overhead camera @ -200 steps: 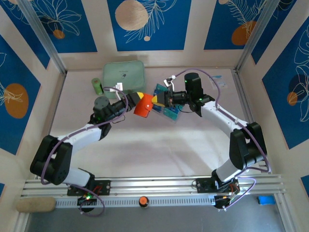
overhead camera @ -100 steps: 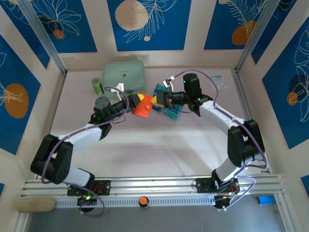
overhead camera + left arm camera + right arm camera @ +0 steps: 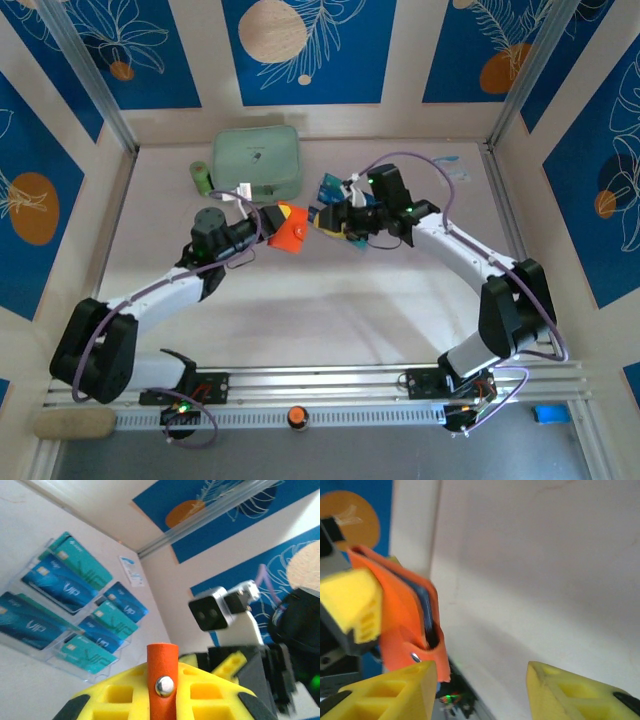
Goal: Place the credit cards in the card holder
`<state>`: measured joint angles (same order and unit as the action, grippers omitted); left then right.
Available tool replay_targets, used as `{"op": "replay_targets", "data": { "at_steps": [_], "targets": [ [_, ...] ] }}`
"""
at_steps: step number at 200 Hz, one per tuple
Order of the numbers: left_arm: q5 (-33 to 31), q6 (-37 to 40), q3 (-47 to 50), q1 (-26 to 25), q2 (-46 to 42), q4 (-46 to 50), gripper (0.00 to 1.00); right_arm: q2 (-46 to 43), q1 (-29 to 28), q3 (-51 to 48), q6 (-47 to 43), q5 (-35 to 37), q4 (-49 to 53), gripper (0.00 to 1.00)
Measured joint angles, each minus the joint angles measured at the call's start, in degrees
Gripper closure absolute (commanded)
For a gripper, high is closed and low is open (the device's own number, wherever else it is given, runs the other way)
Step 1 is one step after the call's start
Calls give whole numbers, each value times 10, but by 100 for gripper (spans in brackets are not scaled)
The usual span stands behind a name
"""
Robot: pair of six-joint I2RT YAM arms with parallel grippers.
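- The pale tabletop is sitting inside walls of blue panels with white leaf drawings, and the two arms are reaching in toward its far middle.
- The left pincer is clamping the card holder. The orange snap strap is poking up between its yellow fingers, and the wallet seems to be hanging clear of the tabletop.
- The right pincer is standing with its jaws well apart and nothing between them, just beside the wallet's open edge.
- A dark blue card is showing inside the orange fold. I cannot tell how deep it is sitting.
- The other credit cards are lying in the clear tiered rack at the back, near a white-and-blue leaflet.
- A mint-green pouch is lying further back, well apart from the action.
- I am worrying about that card: if it is only partly seated, the tilted wallet could be letting it slide out.
- The soft leather is giving the left pincer little to bite on, so a nudge from the right fingers could be twisting the wallet or pulling it free.
- The right wrist is hanging over the rack, so a careless reach for the next card could be knocking it or scattering its cards.
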<state>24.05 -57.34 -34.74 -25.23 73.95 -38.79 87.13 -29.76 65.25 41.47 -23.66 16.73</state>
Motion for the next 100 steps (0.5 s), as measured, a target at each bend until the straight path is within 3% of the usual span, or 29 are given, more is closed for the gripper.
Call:
{"op": "replay_targets", "data": {
  "at_steps": [45,100],
  "targets": [
    [-84,9,3,-26,-34,81,100,10,-93,29,-13,140,56,47],
    [-134,9,6,-47,-42,129,100,46,-125,91,-21,202,61,47]
  ]
}}
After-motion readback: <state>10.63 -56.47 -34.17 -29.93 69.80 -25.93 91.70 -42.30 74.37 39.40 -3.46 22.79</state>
